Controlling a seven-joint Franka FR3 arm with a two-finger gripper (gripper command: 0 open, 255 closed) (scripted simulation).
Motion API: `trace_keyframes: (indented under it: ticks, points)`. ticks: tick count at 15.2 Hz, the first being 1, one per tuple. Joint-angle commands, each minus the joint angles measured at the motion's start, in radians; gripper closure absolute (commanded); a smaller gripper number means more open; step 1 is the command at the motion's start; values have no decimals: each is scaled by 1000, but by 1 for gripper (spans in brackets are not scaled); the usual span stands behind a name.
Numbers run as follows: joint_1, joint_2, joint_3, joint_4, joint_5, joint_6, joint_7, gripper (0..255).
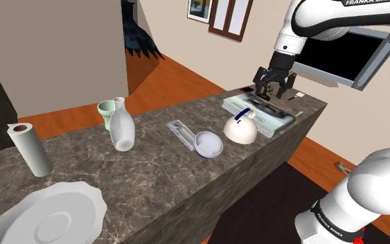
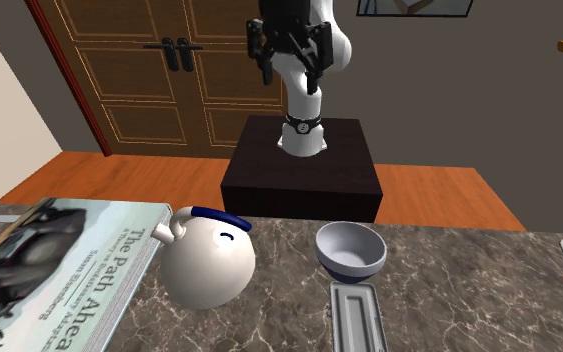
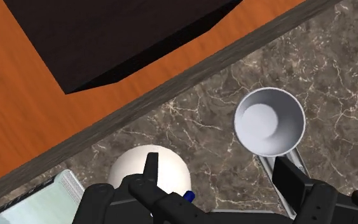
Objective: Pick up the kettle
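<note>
Fingers apart, the gripper hangs above the counter, the white kettle at its 7 o'clock in the shoulder view, between book and bowl; best centred over the blue handle before descending.

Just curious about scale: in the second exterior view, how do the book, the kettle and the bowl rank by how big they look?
1. book, largest, though the picture's edge cuts it off
2. white kettle
3. grey bowl, clearly smaller than the kettle
</note>
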Motion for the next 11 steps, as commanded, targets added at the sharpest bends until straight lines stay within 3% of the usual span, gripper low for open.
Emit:
trace_keyframes:
  ticks: [1, 11]
  points:
    - [-22, 71, 5, 21, 5, 49, 75, 0]
    - [-116, 403, -24, 181, 10, 212, 398, 0]
